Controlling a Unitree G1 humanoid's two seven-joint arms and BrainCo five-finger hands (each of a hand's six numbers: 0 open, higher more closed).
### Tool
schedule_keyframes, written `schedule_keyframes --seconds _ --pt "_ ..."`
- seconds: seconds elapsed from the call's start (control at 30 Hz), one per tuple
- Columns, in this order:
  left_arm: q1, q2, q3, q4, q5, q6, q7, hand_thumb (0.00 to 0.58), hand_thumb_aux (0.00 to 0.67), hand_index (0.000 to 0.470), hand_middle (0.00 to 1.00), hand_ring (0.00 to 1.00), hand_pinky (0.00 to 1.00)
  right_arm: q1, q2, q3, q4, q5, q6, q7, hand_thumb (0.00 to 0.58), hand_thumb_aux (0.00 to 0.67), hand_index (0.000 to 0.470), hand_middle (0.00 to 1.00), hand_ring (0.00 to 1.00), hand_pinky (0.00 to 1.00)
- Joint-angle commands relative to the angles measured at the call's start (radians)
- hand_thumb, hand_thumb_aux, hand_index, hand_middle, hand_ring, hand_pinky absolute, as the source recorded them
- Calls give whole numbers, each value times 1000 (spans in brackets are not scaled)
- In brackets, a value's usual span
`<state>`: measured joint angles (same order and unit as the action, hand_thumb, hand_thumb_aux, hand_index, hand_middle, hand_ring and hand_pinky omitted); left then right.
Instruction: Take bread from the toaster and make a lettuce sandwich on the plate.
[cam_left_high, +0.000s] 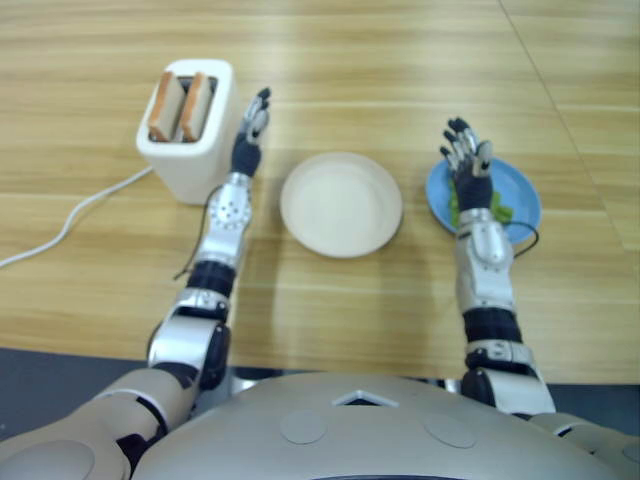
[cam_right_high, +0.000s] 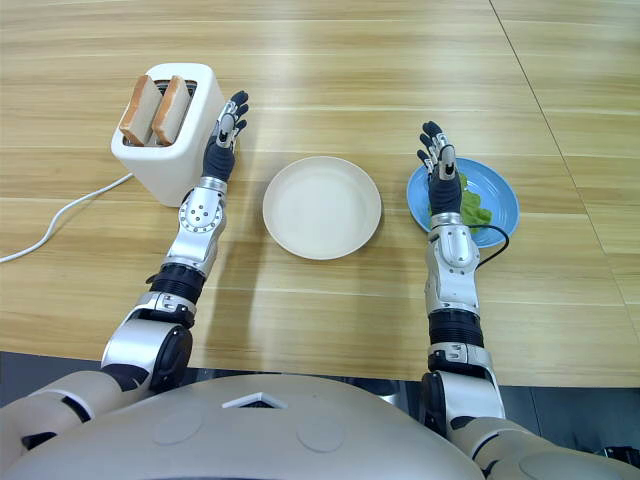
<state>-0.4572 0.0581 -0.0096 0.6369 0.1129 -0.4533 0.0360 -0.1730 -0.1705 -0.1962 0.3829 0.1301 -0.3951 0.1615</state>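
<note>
Cream plate (cam_right_high: 322, 207) lies bare between toaster (cam_right_high: 185, 150) with bread (cam_right_high: 143, 108) and blue dish (cam_right_high: 503, 200) with lettuce (cam_right_high: 473, 210), left hand (cam_right_high: 224, 135) and right hand (cam_right_high: 441, 165) poised unclenched, empty, at each.

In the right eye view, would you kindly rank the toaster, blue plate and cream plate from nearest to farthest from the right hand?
1. Blue plate: on the right, beneath the right hand.
2. Cream plate: centre, to the hand's left.
3. Toaster: far left.
</note>
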Motion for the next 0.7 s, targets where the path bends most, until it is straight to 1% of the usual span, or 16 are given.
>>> schedule_keyframes --seconds 0.03,0.27,0.33,0.4,0.47,0.53,0.57,0.63,0.7 --pt "-8 4 0 23 -3 9 -5 0 0 0 0 0 0 -2 -3 6 11 -1 5 8 0 0 0 0 0 0" --pt "-14 5 -7 44 3 2 -7 0 0 0 0 0 0 -8 -3 9 17 -2 5 16 0 0 0 0 0 0" --pt "-5 5 -19 17 8 0 -20 0 0 0 0 0 0 -8 -2 9 18 -3 5 17 0 0 0 0 0 0" --pt "33 9 -33 -112 14 6 -31 0 0 0 0 0 0 -9 -1 10 20 -4 5 18 0 0 0 0 0 0" --pt "95 22 -26 -371 -2 35 -46 0 0 0 0 0 0 -14 0 13 30 -5 4 22 0 0 0 0 0 0" --pt "143 51 44 -653 21 100 -9 0 0 0 0 0 0 -24 0 17 49 -6 2 29 0 0 0 0 0 0" --pt "154 72 86 -762 17 141 -2 0 0 0 0 0 0 -28 -1 18 57 -7 0 31 0 0 0 0 0 0" --pt "157 127 171 -892 36 223 12 0 0 0 0 0 0 -29 -3 16 68 -9 -6 32 0 0 0 0 0 0" --pt "163 203 235 -950 168 299 46 0 0 0 0 0 0 -27 -3 15 72 -10 -9 31 0 0 0 0 0 0"
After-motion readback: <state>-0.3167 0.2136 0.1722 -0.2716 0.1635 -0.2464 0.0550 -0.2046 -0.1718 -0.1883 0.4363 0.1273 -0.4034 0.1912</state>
